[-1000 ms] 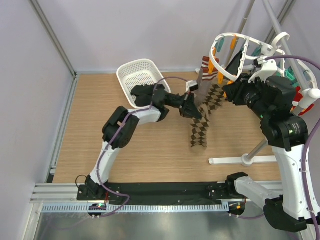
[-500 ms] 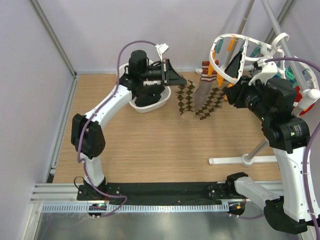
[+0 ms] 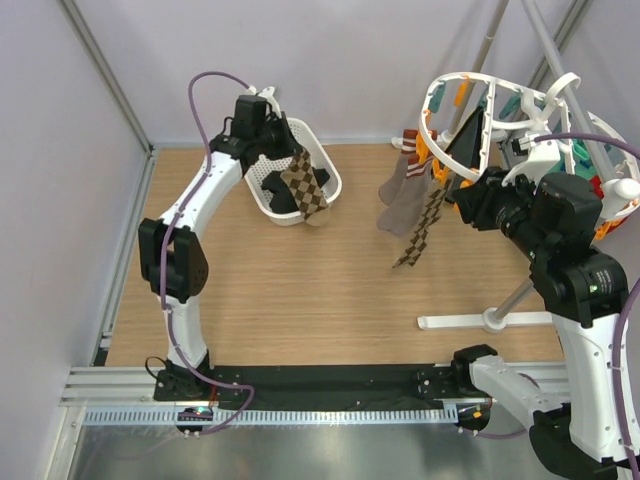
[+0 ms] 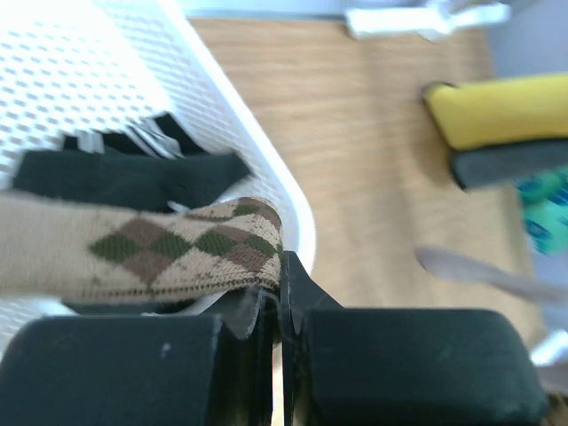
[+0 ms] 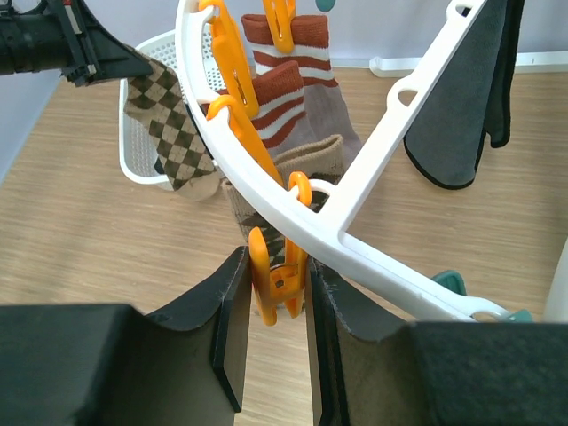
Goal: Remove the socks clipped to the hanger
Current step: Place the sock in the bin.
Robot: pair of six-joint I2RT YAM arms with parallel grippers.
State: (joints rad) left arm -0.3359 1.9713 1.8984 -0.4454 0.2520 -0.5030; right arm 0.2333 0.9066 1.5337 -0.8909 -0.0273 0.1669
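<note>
The white plastic basket (image 3: 334, 181), its walls pierced with fine round holes, stands at the back of the table, a little left of the middle (image 3: 300, 300), and holds a heap of dark socks (image 4: 124, 177). The left gripper (image 4: 280, 297) is pinched tight on the cuff of a brown-and-cream checked sock (image 3: 303, 185), whose knit body hangs over the basket's near rim. At the far right the hanger (image 5: 355, 240), a smooth white oval frame with curved ribs, hangs tilted above the table beside a metal stand (image 3: 490, 320). The right gripper (image 5: 277, 302) is closed with both fingers against an orange peg (image 5: 275, 275) under the frame's rim, and a second checked sock (image 3: 420, 232) dangles below it. A red-and-white striped sock (image 5: 284, 98), a beige sock (image 5: 315, 155) and a black sock (image 5: 461, 115) hang clipped to the frame nearby. The table is pale wood grain, enclosed by plain lilac-grey walls (image 3: 330, 60).
</note>
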